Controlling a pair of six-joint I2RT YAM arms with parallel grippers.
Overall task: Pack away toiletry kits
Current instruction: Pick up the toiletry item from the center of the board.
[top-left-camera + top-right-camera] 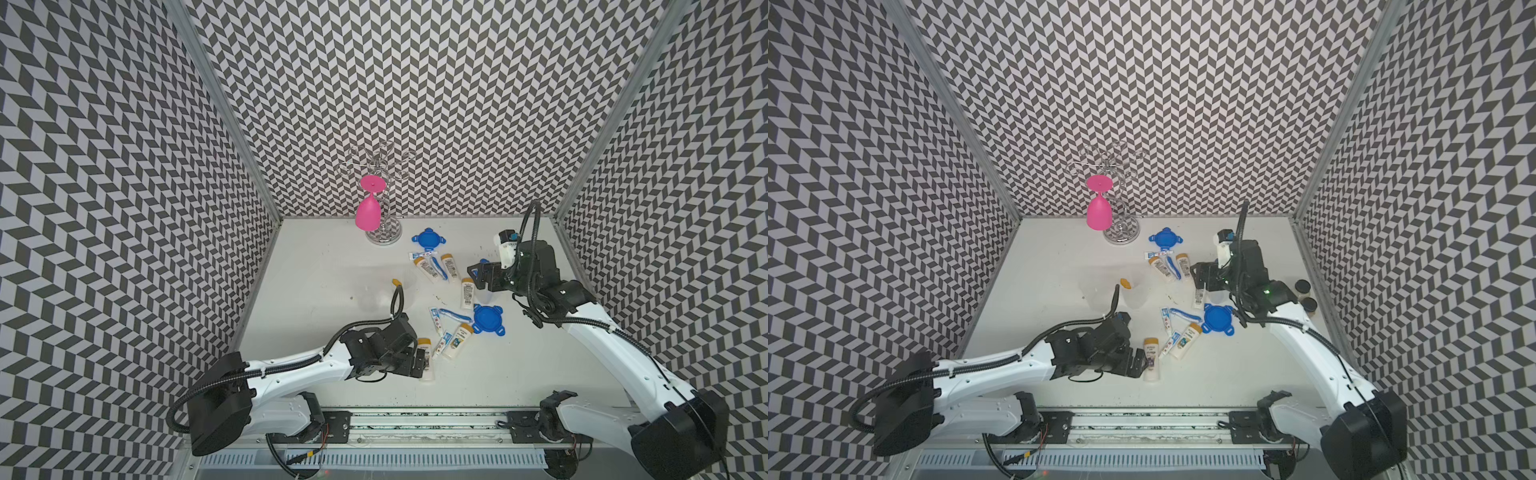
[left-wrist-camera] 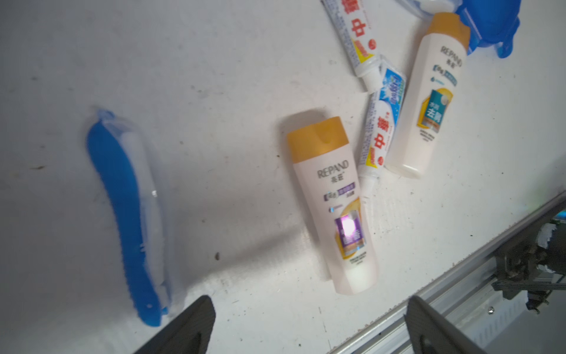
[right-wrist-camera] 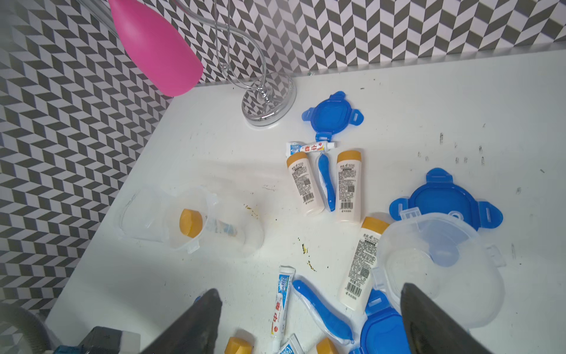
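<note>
Furthest left on the white table [image 1: 316, 365], an empty clear jar [image 3: 141, 214] sits just beside a second clear jar [image 3: 226, 226] with an orange-capped bottle [image 3: 190, 222] in it. Behind them, by the back wall, a pink goblet [image 1: 368, 212] hangs upside down from the silver wire rack [image 1: 383, 236]. Nearer the front, the left gripper [image 2: 310, 300] hangs low with its jaws spread wide and nothing between them. A wrapped blue toothbrush [image 2: 128, 214] lies off to one side of it. A purple-label bottle [image 2: 333, 208] lies flat just ahead of its fingertips, not touching them. Just beside that bottle lie a toothpaste tube [image 2: 379, 131] and a teal-label bottle [image 2: 428, 98], whose cap end is right by a blue clip-tab lid [image 1: 488, 319]. Further back, a far blue lid [image 3: 332, 115] rests near the rack's base. In front of it are a small toothpaste tube [image 3: 309, 147] and a pair of bottles [image 3: 304, 184] with a second blue toothbrush [image 3: 326, 184] between them. A lone bottle [image 1: 467, 293] lies between the two groups. On the right, the right gripper [image 3: 311, 289] has its jaws wide apart and grips nothing. A third clear jar [image 3: 428, 260] stands open-mouthed by one finger, though I can't tell whether they touch. A third blue lid [image 3: 447, 199] lies just behind that jar.
</note>
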